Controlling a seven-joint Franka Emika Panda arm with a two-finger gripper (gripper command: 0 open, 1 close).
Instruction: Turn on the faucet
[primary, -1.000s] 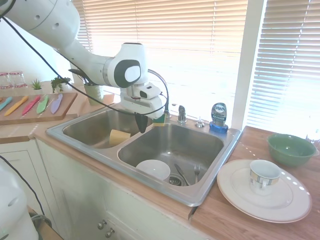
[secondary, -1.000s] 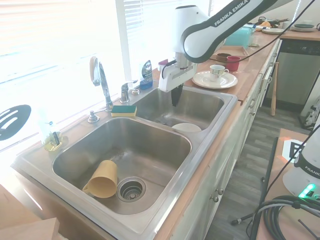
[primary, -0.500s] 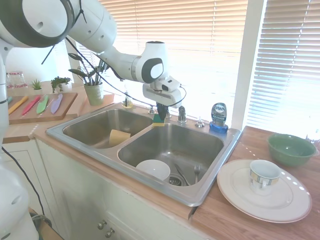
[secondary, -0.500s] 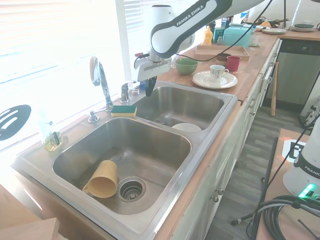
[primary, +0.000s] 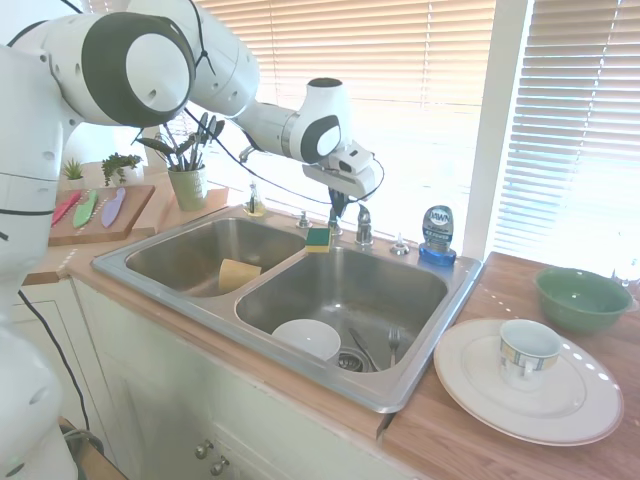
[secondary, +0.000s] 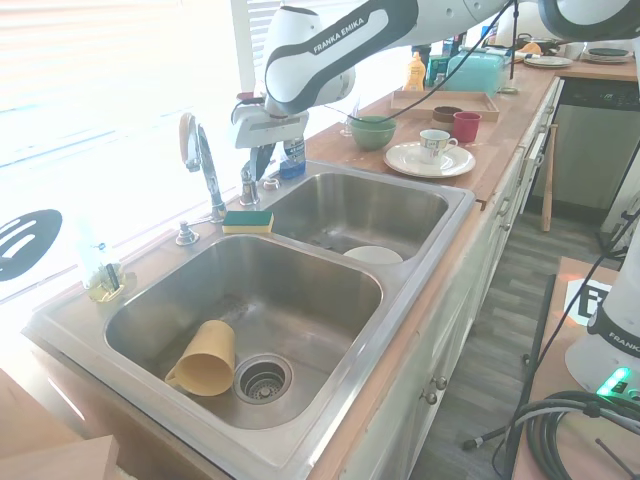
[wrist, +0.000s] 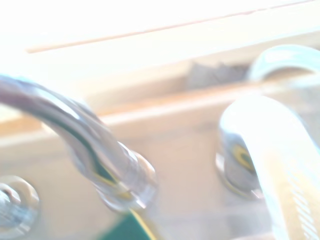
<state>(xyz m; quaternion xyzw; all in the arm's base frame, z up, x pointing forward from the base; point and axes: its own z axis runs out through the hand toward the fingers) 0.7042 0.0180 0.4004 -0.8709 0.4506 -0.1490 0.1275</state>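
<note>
The faucet (secondary: 200, 160) sits on the back ledge of the double sink (secondary: 420, 260), right about where the divider between the two basins meets the ledge. Its gooseneck spout arches up high, and the little chrome lever handle (secondary: 248, 183) stands just beside its base, on the side toward the blue dish-soap bottle (secondary: 293, 150).

The tool (secondary: 256, 166) hangs right over that lever handle, pointing down, fingertips very close to it or maybe touching; can't really make out which. Same goes for the fingers: they look dark and bunched together from both outside views, so I honestly cannot tell if they're narrow or spread.

In the first exterior view the tool (primary: 337, 208) is just beside the lever handle (primary: 364, 228), with a yellow-green sponge (primary: 318, 238) on the ledge right below it.

The wrist view is blurry, but you can see the chrome spout (wrist: 95, 150) curving across and the lever handle (wrist: 245, 150) near it.

Other stuff: a yellow cup (secondary: 205, 358) lying on its side in one basin, and a white bowl (secondary: 372, 256) in the other.
</note>
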